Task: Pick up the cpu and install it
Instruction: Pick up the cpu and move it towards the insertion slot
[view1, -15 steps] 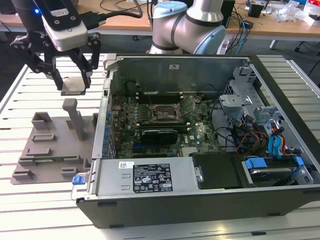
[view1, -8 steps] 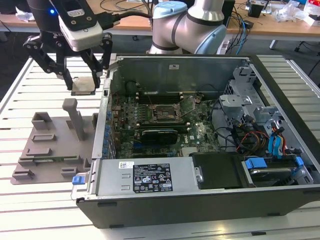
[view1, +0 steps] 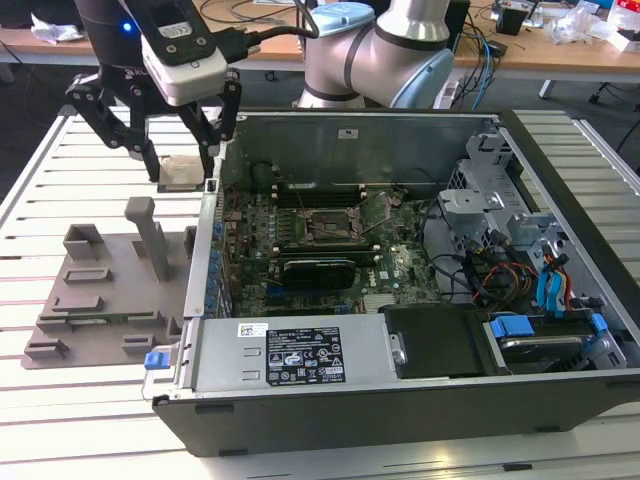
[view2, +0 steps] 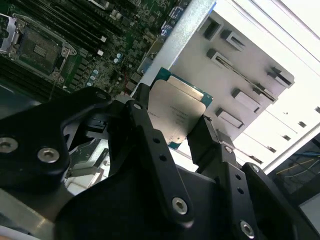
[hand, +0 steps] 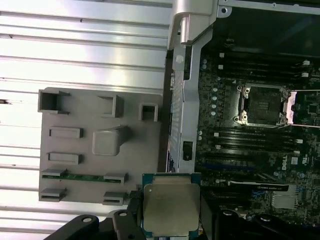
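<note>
The gripper (view1: 181, 166) is pinching the cpu (view1: 186, 175) by two opposite edges, its black fingers pressed in on either side. It is holding the chip in the air just outside the side wall of the open computer case (view1: 350, 135), on the exterior view's left. Also outside the case, lower on that side, a grey parts tray (view1: 100, 300) is lying on the slatted table (view1: 40, 170).

The pick-up looks done, and the carry toward the case interior seems to be the step in hand. Inside the case, near the middle of the motherboard, the socket (view1: 328, 228) is sitting empty with its metal flap swung up.

Seating the chip will probably call for crossing the case wall, squaring it with the socket frame and matching its orientation, then lowering it flat with almost no force.

In both wrist views the cpu (hand: 170, 207) is showing a square, dull silver-grey metal lid on a thin green board rim. It is lying level between the fingers, with faint markings on its top.
</note>
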